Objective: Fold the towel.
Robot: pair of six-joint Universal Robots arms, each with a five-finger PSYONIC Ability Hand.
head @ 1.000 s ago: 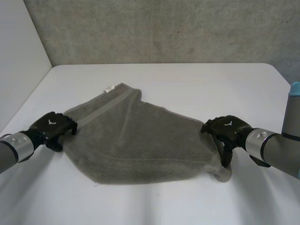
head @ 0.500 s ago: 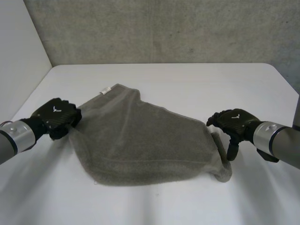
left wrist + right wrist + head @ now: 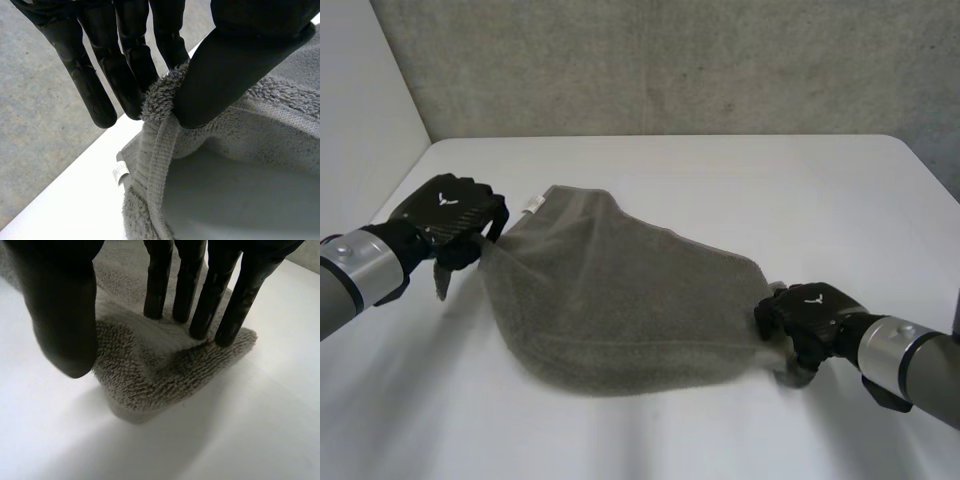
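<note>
Left fingers pinch towel edge; right fingers seemingly press corner.

Towel: plain brownish grey throughout, looped pile, no print. Flat woven band along the hem: a slightly paler grey. Label at the towel's 11 o'clock corner: white. Left hand at 9 o'clock and right hand at 4 o'clock: matt black, each marked on its back with a small white chevron. Left arm and right arm: silver-grey metal beside darker grey. Table: uniform white, unpatterned. Wall at 12 o'clock: mottled grey, speckled with darker flecks. Side panel at 10 o'clock: plain white.
</note>
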